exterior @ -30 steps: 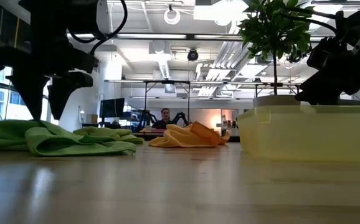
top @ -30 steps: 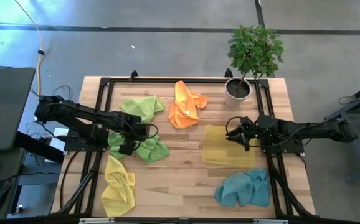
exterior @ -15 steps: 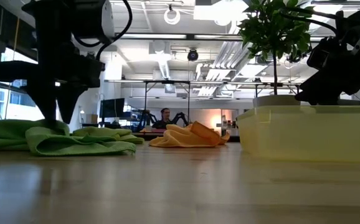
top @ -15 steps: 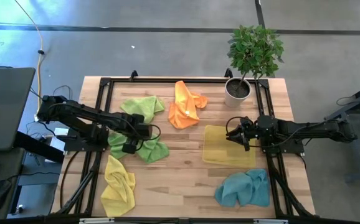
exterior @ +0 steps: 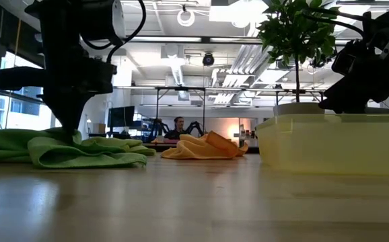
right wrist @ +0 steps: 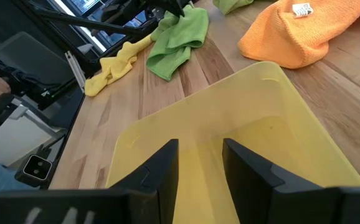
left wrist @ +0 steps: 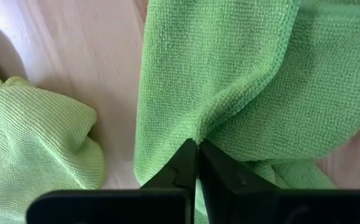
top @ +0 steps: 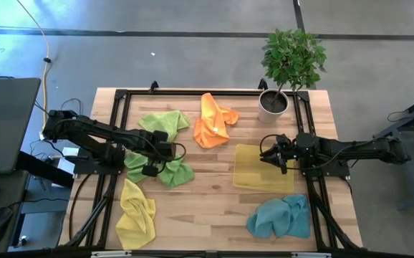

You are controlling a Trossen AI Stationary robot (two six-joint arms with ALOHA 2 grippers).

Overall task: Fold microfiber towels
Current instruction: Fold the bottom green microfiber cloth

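Note:
A crumpled lime green towel (top: 167, 172) lies on the table's left half, with my left gripper (top: 150, 170) shut on it from above. A second lime green towel (top: 162, 123) lies farther back, and an orange towel (top: 213, 120) lies beside that. A yellow plastic bin stands right of the middle. My right gripper (right wrist: 200, 163) hangs open just above the bin's right part without touching it. Near the front edge lie a crumpled yellow towel (top: 135, 208) and a teal towel (top: 280, 216). My left gripper pinches a raised fold (left wrist: 200, 129) of the lime green towel between its two fingertips (left wrist: 183, 163). The fingers come from above, pointing almost straight down. The cloth puckers toward the tips, and the rest of the towel (exterior: 80, 153) lies slack on the table.
A white pot with a leafy plant (top: 273, 104) stands at the far right corner. Black frame rails (top: 114, 143) run along the table's left, right and far sides. Bare wood (top: 207, 208) shows in the middle and toward the near edge.
My left gripper has sunk a little onto the lime green towel and shut, taking hold of a fold. The fingers stood apart above the cloth a second ago and now meet on it. The towel stays on the table.

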